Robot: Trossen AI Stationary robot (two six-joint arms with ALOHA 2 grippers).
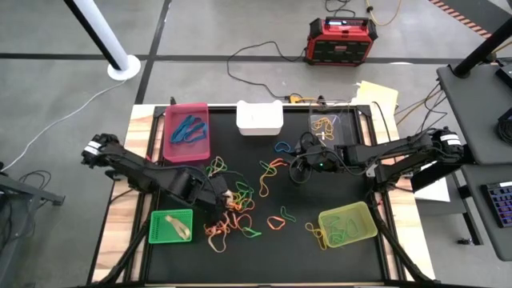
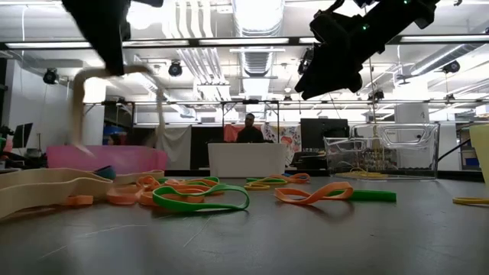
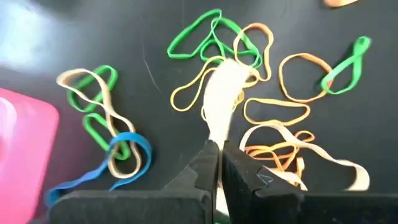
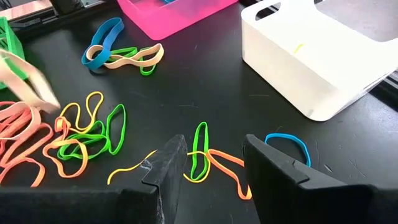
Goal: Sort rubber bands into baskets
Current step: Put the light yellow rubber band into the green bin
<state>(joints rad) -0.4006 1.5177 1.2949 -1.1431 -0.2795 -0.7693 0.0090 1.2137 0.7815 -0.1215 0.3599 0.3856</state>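
Loose rubber bands [image 1: 240, 210] in orange, green, yellow, blue and tan lie scattered on the black mat. My left gripper [image 1: 230, 197] hangs above the pile left of centre, shut on a tan rubber band [image 3: 219, 93] that dangles below it [image 2: 114, 76]. My right gripper [image 4: 214, 171] stands open and empty above a green and an orange band [image 4: 205, 163], right of centre. The baskets stand around the mat: pink [image 1: 186, 132], white [image 1: 259, 118], clear [image 1: 336, 128], bright green [image 1: 171, 226] and yellow-green [image 1: 347, 224]. My left gripper pinches the tan band's top end [image 3: 216, 135] between its two fingers, which come from above and point steeply down. The band hangs slack below the fingers as a loop [image 2: 80, 107], lifted off the mat in the low view.
The pink basket holds blue bands [image 1: 189, 126], the clear one yellow bands [image 1: 324, 124], the green one a tan band [image 1: 181, 228], the yellow-green one several bands. A red-and-black box [image 1: 339, 40] and cables lie on the floor beyond the far edge. A person [image 2: 249, 130] stands far behind the table.
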